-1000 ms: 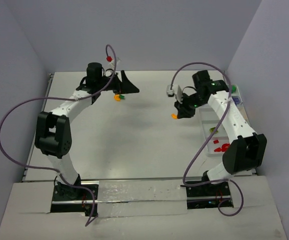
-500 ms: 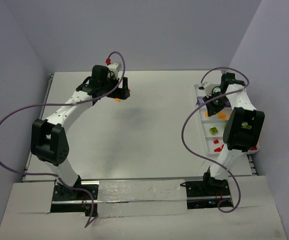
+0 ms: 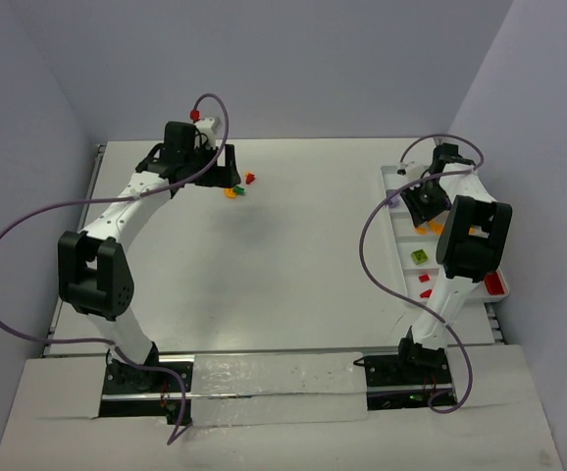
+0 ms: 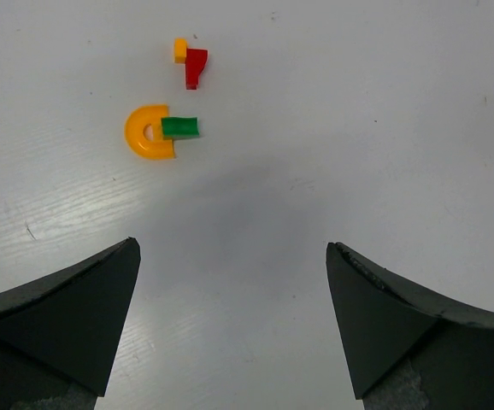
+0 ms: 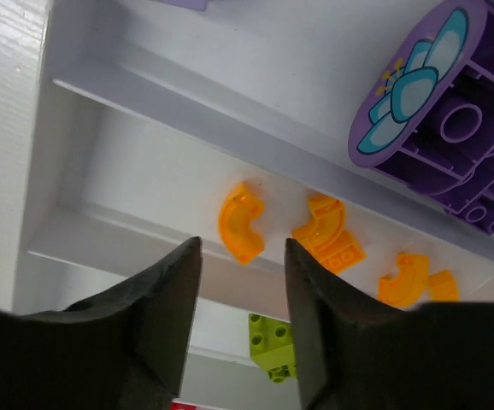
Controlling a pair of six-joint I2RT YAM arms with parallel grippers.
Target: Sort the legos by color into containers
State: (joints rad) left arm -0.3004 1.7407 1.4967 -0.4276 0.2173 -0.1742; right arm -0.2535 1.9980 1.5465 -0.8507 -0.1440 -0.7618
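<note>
Right wrist cam showed your R hand point(image 5: 240, 256) part-open, holding nothing, over orange legos point(image 5: 328, 235) in the tray point(image 5: 187, 90), while your L hand point(image 4: 232, 248) gaped wide, empty, above the tabletop point(image 4: 384, 102).

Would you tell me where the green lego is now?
The green lego lies on the table, upper left in the left wrist view, against the open side of the orange arch, just below the red lego.

White arms point(image 3: 131, 201), black joints, purple cables point(image 3: 363, 245) — left tool point(image 4: 232, 246) black.
</note>
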